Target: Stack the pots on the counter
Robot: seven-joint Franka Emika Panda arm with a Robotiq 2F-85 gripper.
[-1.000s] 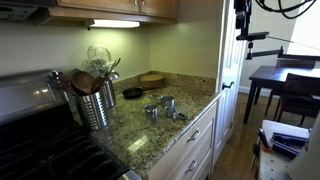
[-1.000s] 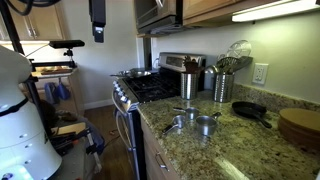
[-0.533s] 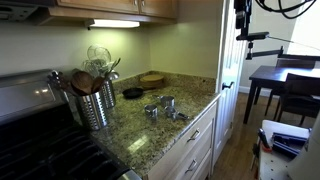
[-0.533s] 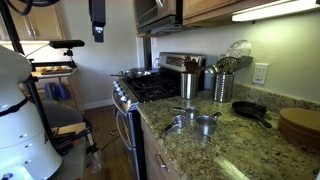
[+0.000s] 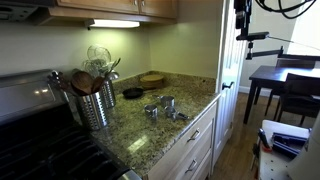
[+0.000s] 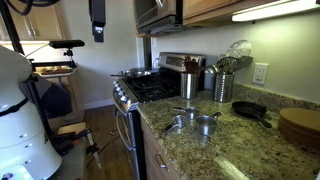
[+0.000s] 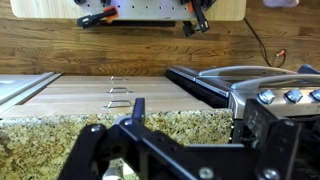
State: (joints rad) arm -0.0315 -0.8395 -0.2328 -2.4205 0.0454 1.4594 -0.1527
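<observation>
Three small shiny silver pots stand side by side on the speckled granite counter. All show in both exterior views, again next to one another. My gripper hangs high above and well off to the side of the counter, also in an exterior view. In the wrist view the gripper is open and empty, with the counter seen between its fingers. Part of one pot shows at the bottom edge of the wrist view.
A ribbed steel utensil canister stands near the stove. A small black pan and a round wooden board lie at the back. A dark table with chairs stands beyond the counter. White drawers are below.
</observation>
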